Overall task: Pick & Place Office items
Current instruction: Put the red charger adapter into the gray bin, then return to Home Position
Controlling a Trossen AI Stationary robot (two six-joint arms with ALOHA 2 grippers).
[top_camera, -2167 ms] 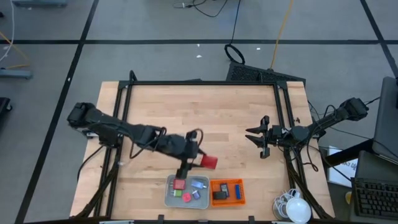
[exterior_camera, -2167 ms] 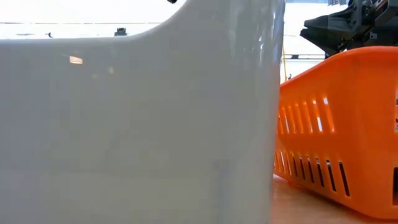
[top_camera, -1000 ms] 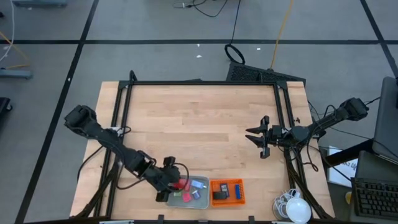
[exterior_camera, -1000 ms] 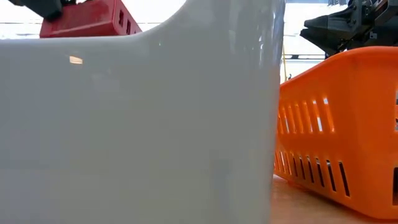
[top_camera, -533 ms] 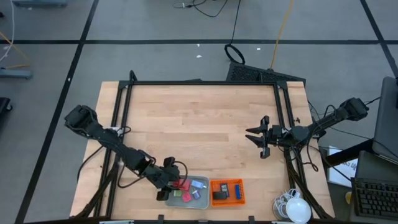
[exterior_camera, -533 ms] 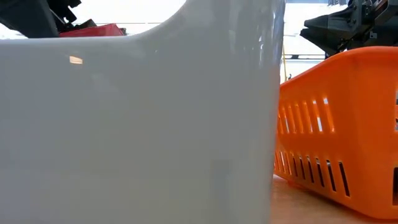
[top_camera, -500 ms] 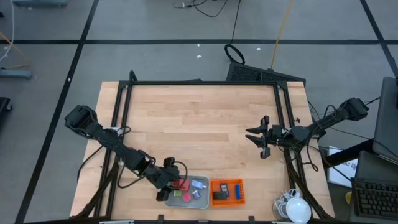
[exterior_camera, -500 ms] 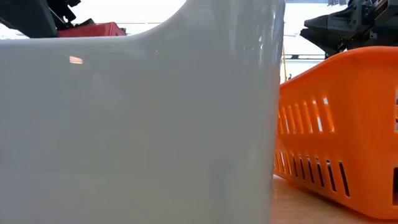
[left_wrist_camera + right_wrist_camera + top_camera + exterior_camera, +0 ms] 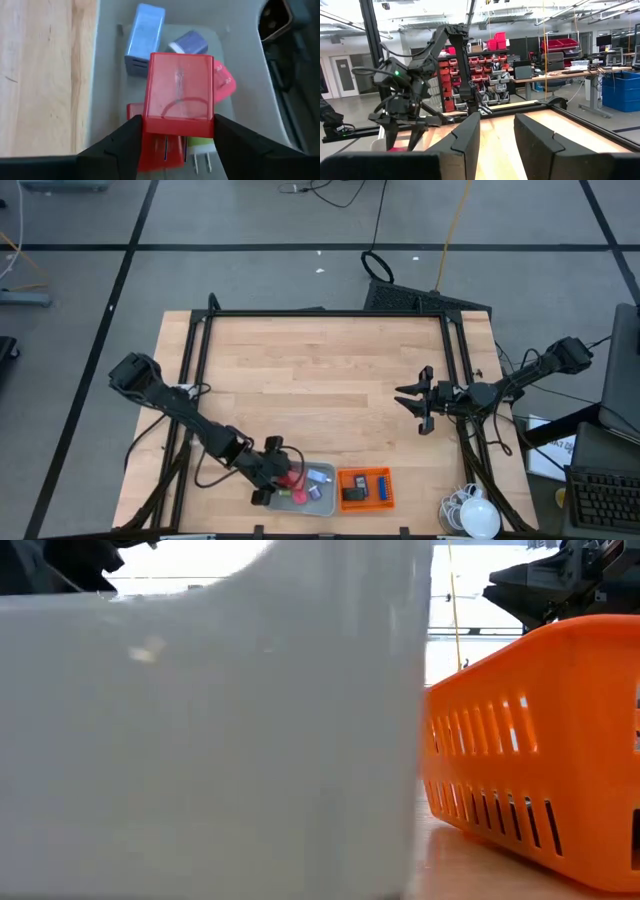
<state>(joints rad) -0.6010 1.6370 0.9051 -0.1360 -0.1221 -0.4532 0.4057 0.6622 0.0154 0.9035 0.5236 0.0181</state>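
Holding a red translucent plastic block (image 9: pixel 179 95) between its two dark fingers (image 9: pixel 119 145), your left hand (image 9: pixel 272 477) hangs over the left part of the grey plastic tray (image 9: pixel 330 507) at the near edge of the wooden tabletop (image 9: pixel 330 380). You see the block directly in front of the hand, its long axis pointing away from the wrist, above the things that lie in the tray: a pale blue block (image 9: pixel 144 40), a smaller violet-blue one (image 9: pixel 190 43), a pink piece (image 9: pixel 223 84) and another red piece (image 9: pixel 150 150). I judge the block needs only to go straight down. The orange mesh basket (image 9: pixel 365 487) stands just beside the tray. Your right hand (image 9: pixel 419 402) waits partly open and empty, well apart at the right side.
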